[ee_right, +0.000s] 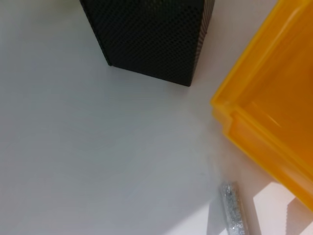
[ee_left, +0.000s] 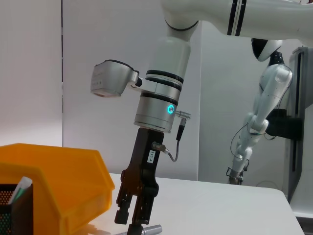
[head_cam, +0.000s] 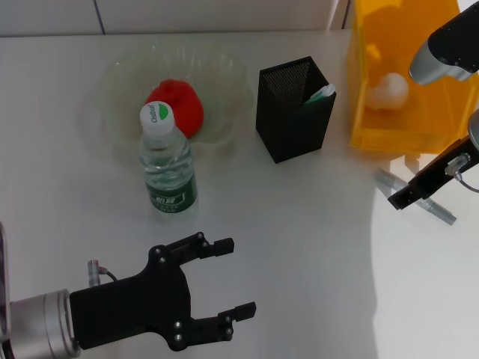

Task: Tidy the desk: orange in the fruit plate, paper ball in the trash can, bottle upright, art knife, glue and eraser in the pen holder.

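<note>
The right gripper (head_cam: 400,198) hangs low over the silvery art knife (head_cam: 419,196) lying on the white desk (head_cam: 299,224) beside the glossy orange trash can (head_cam: 397,134), which holds the paper ball (head_cam: 388,91); its jaws are open and grip nothing. A black mesh pen holder (head_cam: 294,108) stands nearby. The left gripper (head_cam: 224,280) hovers wide open, empty, near the upright clear bottle (head_cam: 167,161)

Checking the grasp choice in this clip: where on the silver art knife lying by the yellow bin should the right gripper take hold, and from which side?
Probably from straight above, at mid-length. The art knife lies flat on the table, long and slim, so the fingers should close across its narrow width. The right gripper already hangs over it. The yellow bin stands close beside it, so a sideways approach looks cramped.
</note>
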{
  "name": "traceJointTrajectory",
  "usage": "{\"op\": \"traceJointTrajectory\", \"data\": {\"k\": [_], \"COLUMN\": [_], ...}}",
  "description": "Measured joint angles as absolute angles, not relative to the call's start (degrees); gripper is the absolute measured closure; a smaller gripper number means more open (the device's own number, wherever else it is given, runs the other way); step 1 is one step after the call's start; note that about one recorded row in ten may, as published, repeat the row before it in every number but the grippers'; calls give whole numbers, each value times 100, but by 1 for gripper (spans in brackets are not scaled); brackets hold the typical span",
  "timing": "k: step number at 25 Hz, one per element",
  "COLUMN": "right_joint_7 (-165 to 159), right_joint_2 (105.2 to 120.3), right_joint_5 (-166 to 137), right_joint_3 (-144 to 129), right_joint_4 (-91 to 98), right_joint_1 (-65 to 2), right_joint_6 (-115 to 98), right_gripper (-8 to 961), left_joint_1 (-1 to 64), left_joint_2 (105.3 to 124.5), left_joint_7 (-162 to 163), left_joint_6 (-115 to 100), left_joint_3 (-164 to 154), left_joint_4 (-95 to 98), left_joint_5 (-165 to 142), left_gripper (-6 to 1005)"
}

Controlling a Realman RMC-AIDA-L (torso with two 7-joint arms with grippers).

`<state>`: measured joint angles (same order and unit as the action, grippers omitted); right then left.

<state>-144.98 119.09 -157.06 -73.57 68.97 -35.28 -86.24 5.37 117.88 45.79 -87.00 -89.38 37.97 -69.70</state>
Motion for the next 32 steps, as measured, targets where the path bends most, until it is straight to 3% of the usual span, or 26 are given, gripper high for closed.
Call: {"op": "traceJointTrajectory", "data": {"k": [7,13,32], "right_joint_7": [-14486,-14486,-14466], "right_joint_2": [11909,11909,11907], "right_joint_5": [-15706,-15706,-15953], "right_joint_3": [-7356,-7357,-7432], "right_joint_4": [6864,6864,6791], "right_joint_1": [-3533,-3546,-3575], "right_joint_6": [-8585,-8579,-8443], "right_gripper": [253,492,534], "left_joint_1": [536,524,537], "left_joint_2": [11786,11786,11799], "left_joint_7": [4581,4583,4549], "left_joint_6": [-8728,-8789,-8783], "left_joint_3": [-8938,-8938,-8938], "left_joint_4": [3800,3807,3796], "left_joint_5": [-6970,-6970,-6970], "left_gripper": [190,190,190]}}
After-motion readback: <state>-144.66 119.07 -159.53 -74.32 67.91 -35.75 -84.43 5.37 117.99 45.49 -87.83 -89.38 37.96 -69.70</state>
